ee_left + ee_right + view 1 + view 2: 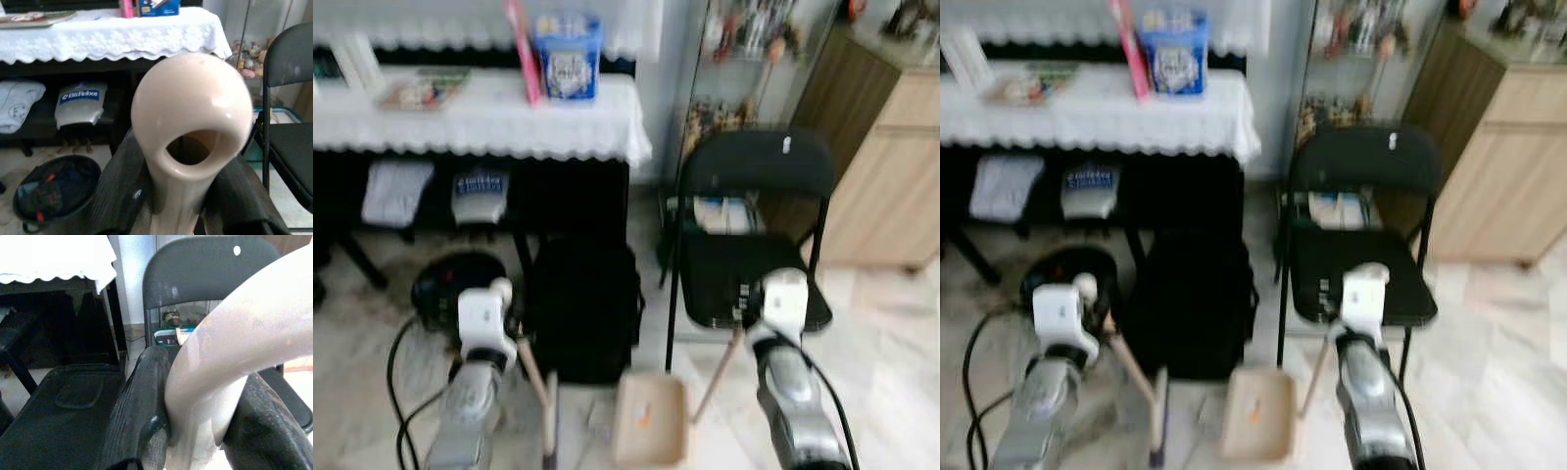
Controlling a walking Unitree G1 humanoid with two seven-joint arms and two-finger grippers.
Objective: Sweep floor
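My left gripper [514, 338] is shut on the beige broom handle [533, 374], which slants down to the brush [549, 431] on the floor. In the left wrist view the handle's rounded end with its hanging hole [193, 122] sits between the black fingers [117, 196]. My right gripper [744, 321] is shut on the dustpan's long beige handle [717, 377]; the right wrist view has that handle [230, 347] clamped between the fingers [142, 416]. The beige dustpan [651, 419] rests on the tiled floor between my arms, with a small orange scrap in it.
A black folding chair [754, 274] stands just ahead on the right and a black bag [582, 313] ahead in the middle. Behind are a table with a white lace cloth [509, 117], a black round bin [450, 279], a floor cable [396, 392] and a wooden cabinet [891, 186].
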